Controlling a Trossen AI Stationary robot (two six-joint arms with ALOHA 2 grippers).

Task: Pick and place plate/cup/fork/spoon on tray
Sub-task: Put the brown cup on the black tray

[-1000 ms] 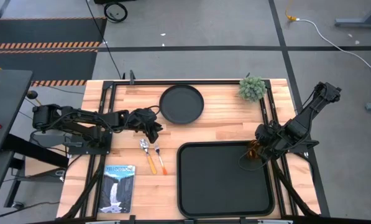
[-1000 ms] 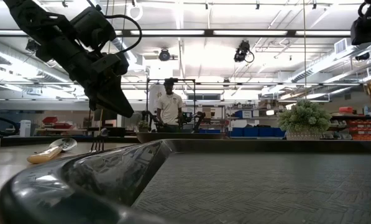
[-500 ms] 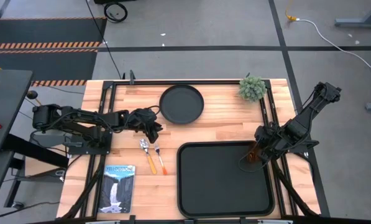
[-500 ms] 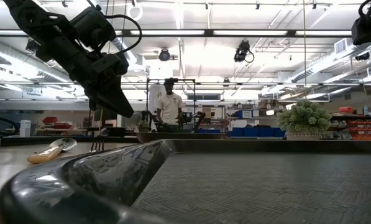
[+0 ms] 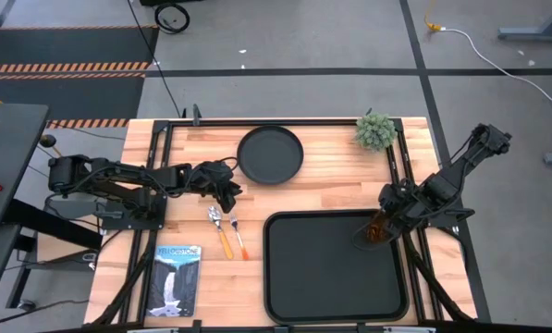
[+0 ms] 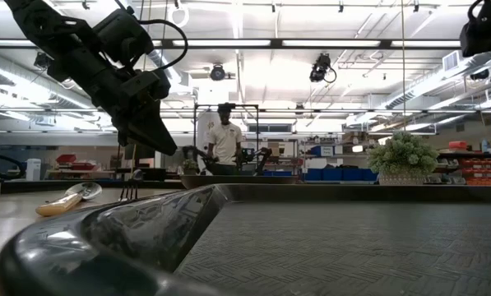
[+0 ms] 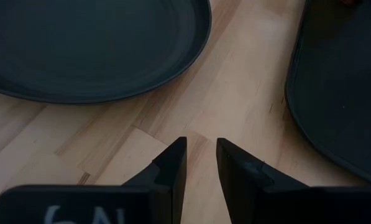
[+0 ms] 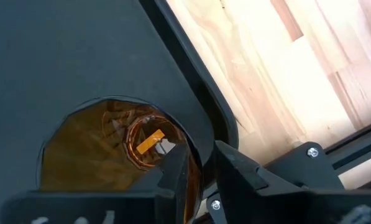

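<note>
The round black plate (image 5: pixel 271 154) lies flat at the table's far middle. The spoon (image 5: pixel 220 231) and the fork (image 5: pixel 238 237) lie side by side on the wood, left of the black tray (image 5: pixel 336 277). My left gripper (image 5: pixel 227 191) hangs between the plate and the cutlery, empty, with its fingers almost together (image 7: pixel 201 163). My right gripper (image 5: pixel 376 232) is part open at the amber cup (image 8: pixel 114 152) over the tray's far right corner (image 8: pixel 197 118). My right gripper has the cup's wall at the rim (image 8: pixel 194 182) between its two fingers, one finger (image 8: pixel 178 177) inside the cup and the other outside. The fingers come from above, pointing down. The cup stays upright, mouth up, over the tray's far right corner.
A small potted plant (image 5: pixel 375 130) stands at the far right corner. A picture booklet (image 5: pixel 177 280) lies at the near left. Black rails run along the table's left and right sides. A person (image 6: pixel 223 141) stands in the room beyond the table.
My right gripper has opened a little at the cup. In the low view the cup has slid almost out at the picture's right edge.
</note>
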